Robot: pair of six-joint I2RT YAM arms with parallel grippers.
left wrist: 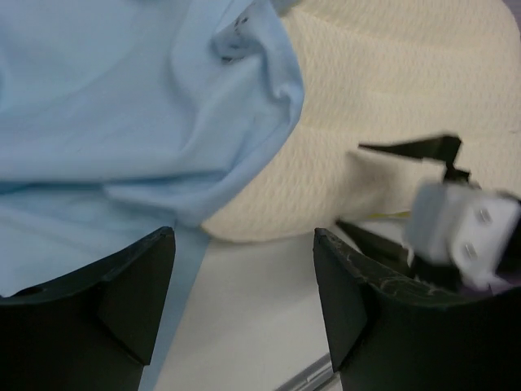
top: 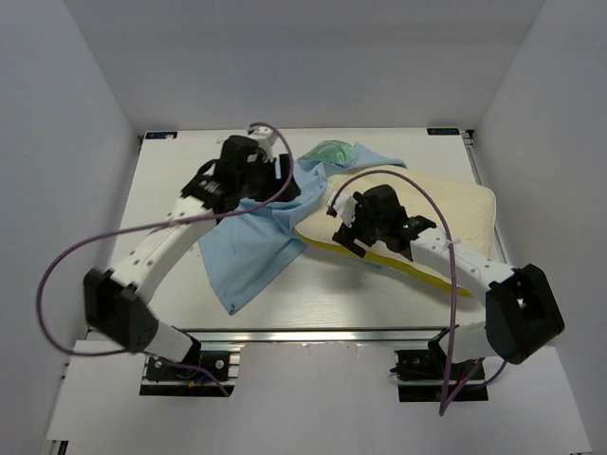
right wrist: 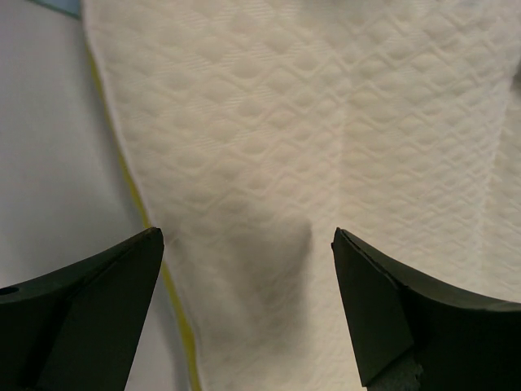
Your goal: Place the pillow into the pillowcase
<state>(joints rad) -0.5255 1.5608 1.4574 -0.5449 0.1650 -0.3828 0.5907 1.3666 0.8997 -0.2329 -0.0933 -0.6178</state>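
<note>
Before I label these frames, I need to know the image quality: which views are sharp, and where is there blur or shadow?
Top external: evenly lit and sharp except for the blurred left arm, with soft shadows beneath the arms by the pillow and pillowcase. Left wrist: the pillowcase is slightly soft and the right end effector is smeared by blur. Right wrist: the pillow's dimpled weave is crisp; its own fingers are dark, lacking detail.

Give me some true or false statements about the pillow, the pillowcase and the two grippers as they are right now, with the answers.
1. The right gripper is open over the pillow. True.
2. The pillow is fully inside the pillowcase. False: most of it lies bare; the pillowcase only drapes over part of its left end.
3. The left gripper is clamped on the pillowcase. False: its jaws are open with nothing between them.
4. The pillow has a yellow band along its side. True.
</note>
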